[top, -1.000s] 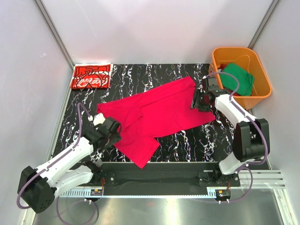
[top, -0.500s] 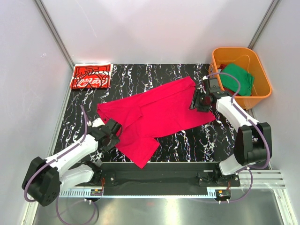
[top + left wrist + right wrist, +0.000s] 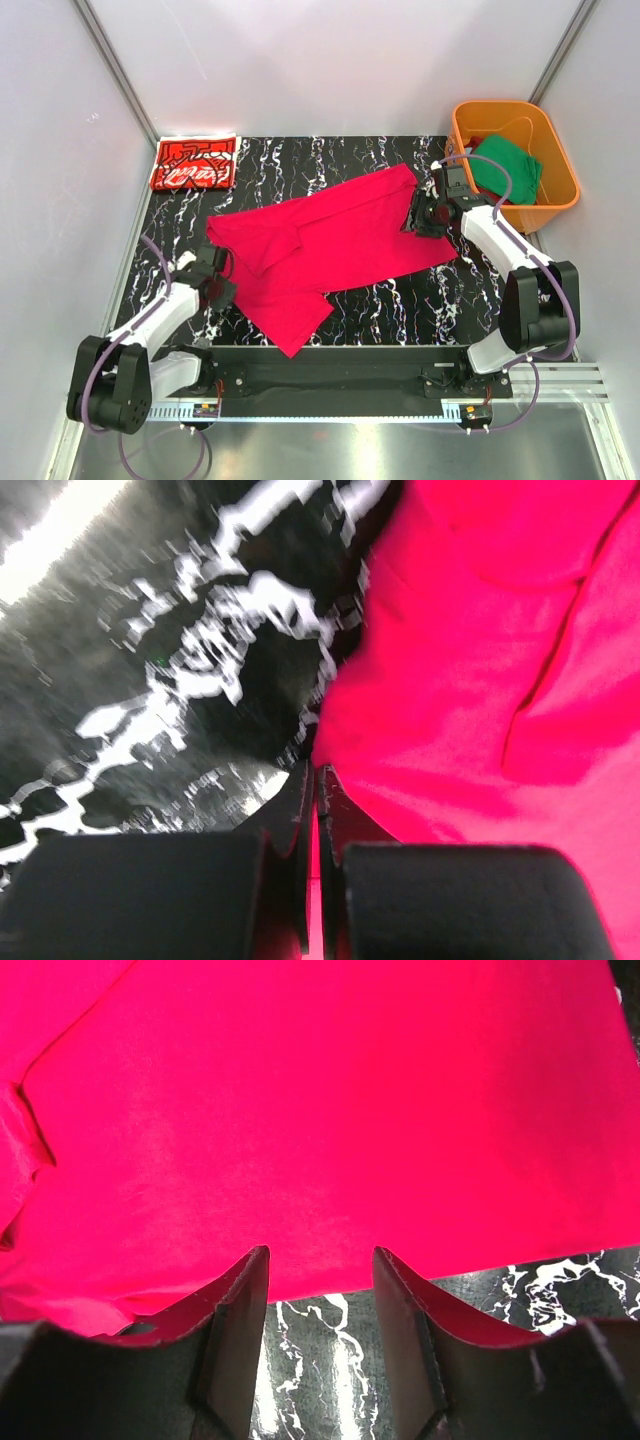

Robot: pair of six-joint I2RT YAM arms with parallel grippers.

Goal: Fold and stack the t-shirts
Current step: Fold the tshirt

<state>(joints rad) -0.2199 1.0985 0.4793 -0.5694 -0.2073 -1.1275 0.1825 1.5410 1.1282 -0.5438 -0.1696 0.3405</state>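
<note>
A plain crimson-red t-shirt (image 3: 335, 245) lies spread and skewed across the black marbled table (image 3: 400, 300). My left gripper (image 3: 224, 283) is at its near-left edge. In the left wrist view the gripper (image 3: 313, 772) is shut, with a thin strip of the red cloth (image 3: 460, 680) pinched between the fingers. At the shirt's right edge my right gripper (image 3: 422, 218) stands open. Seen from the right wrist, its tips (image 3: 320, 1255) meet the cloth's hem (image 3: 320, 1100) with bare table between them. The red t-shirt with white print (image 3: 195, 162) lies folded at the back left. A green t-shirt (image 3: 510, 168) sits in the tub.
An orange plastic tub (image 3: 560, 190) stands at the back right, just beyond the right arm. White walls close in the table on three sides. Bare marbled surface (image 3: 150, 630) shows left of the shirt and along the near edge (image 3: 320, 1360).
The left gripper has closed on the shirt's near-left edge, and its arm has drawn back to the left. The shirt's near flap shifted slightly left. The right gripper has hardly moved.
</note>
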